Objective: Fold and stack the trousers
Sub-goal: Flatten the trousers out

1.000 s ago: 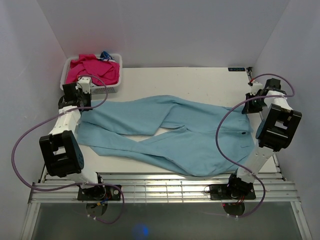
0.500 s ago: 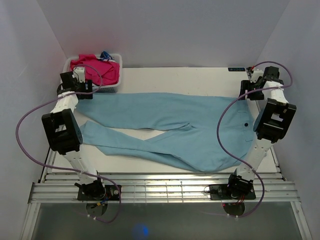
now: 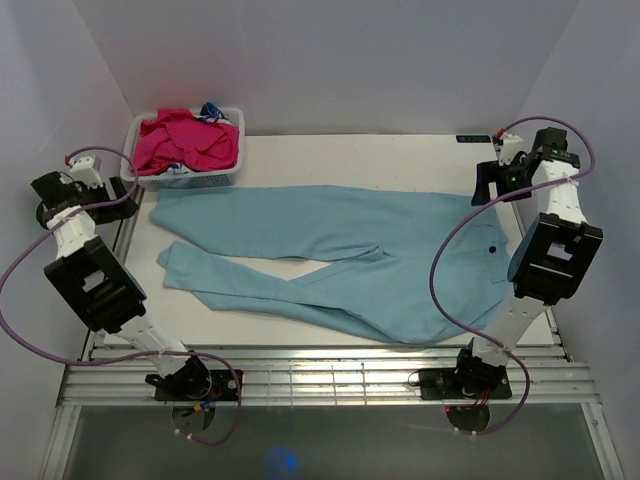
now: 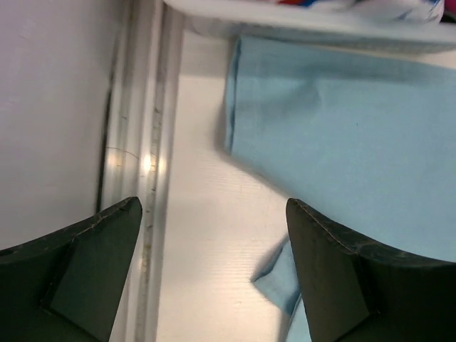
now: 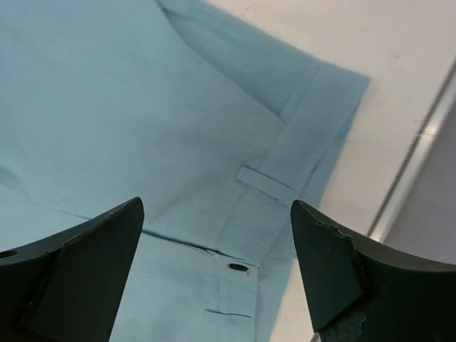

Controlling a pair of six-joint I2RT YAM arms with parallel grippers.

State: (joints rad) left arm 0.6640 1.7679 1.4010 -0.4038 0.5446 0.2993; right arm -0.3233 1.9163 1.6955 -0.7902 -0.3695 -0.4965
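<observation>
The light blue trousers lie spread flat on the white table, waist at the right and both legs running left. My left gripper hangs out past the table's left edge, open and empty. In the left wrist view, the left gripper frames bare table, with the upper leg's cuff beyond it. My right gripper hovers over the far right corner of the waist, open and holding nothing. In the right wrist view, the right gripper hangs above the waistband, where a belt loop and buttonhole show.
A white basket of magenta clothes stands at the table's far left corner, right behind the upper leg; its rim shows in the left wrist view. White walls close in on both sides. A metal rail runs along the near edge.
Both grippers opened and let go of the trousers, which now lie stretched out flatter. The left arm swung away to the left, past the table edge; the right lifted slightly.
</observation>
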